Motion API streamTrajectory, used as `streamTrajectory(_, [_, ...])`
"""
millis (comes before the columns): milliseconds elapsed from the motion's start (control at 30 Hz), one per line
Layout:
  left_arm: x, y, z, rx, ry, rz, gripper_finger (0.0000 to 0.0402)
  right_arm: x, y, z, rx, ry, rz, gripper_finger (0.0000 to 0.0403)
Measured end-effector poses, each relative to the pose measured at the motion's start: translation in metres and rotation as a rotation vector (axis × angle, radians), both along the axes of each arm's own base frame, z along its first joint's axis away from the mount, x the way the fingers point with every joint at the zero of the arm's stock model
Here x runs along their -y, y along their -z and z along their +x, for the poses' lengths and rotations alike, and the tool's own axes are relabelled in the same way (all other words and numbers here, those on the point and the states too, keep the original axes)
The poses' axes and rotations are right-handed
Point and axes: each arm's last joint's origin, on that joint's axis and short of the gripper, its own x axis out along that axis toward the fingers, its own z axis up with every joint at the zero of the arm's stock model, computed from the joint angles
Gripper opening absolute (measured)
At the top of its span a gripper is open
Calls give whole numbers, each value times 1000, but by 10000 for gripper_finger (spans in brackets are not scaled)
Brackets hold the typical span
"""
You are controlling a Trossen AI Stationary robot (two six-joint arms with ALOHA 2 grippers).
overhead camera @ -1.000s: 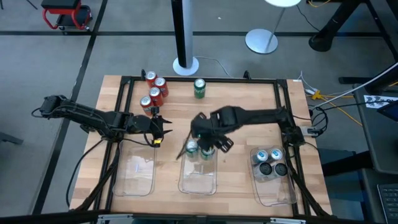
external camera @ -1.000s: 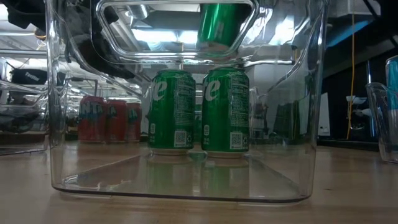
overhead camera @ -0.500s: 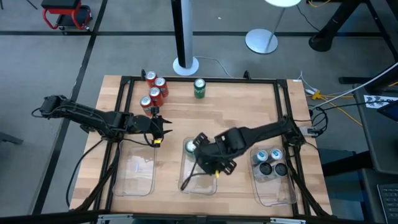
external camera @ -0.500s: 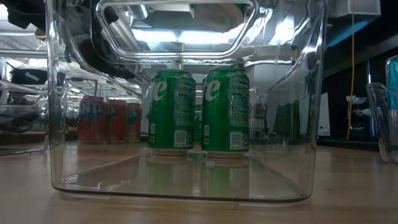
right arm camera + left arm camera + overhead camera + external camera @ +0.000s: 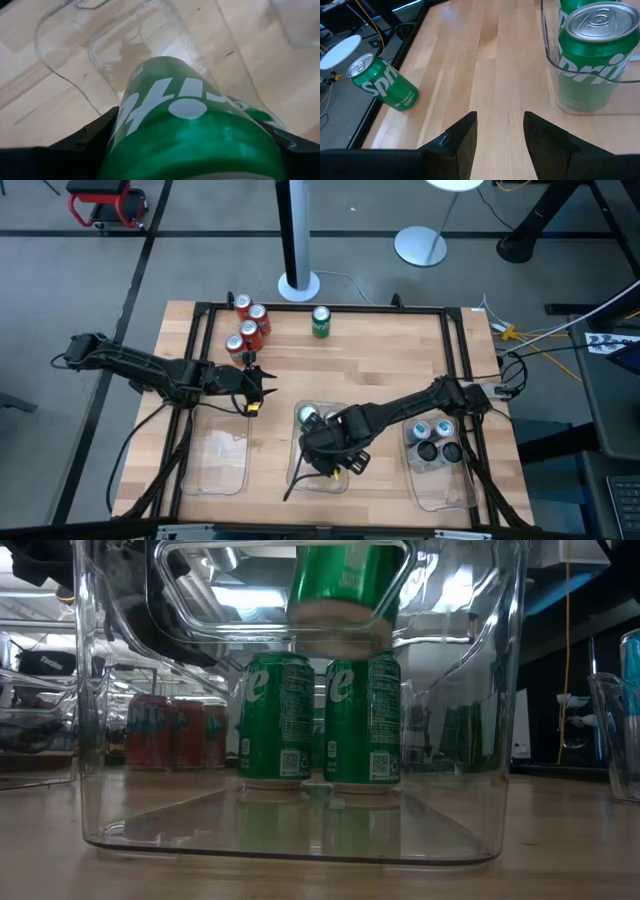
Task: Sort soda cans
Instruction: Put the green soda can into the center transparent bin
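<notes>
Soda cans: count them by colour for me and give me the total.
Red cans: 4
Green cans: 4 (1 loose on the table, 2 standing in the middle tray, 1 held above it)
Silver-blue or dark cans: 4
Total: 12

Overhead cam looks straight down on my whole table (image 5: 390, 360); low cam sits at tabletop level, pressed close to the middle tray (image 5: 90, 790), facing the room. My left wrist cam looks forward, close over the wood, my right one steeply down; both, plus the low cam, share that tray.
</notes>
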Motion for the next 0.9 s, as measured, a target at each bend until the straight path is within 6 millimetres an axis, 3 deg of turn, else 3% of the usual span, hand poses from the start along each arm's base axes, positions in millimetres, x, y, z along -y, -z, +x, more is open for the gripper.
streamTrajectory(667, [0, 0, 0, 0, -1, -1, 153, 5, 79, 31, -179, -44, -62, 308])
streamTrajectory(900, [0, 0, 0, -1, 0, 0, 153, 4, 94, 34, -199, -85, -87, 308])
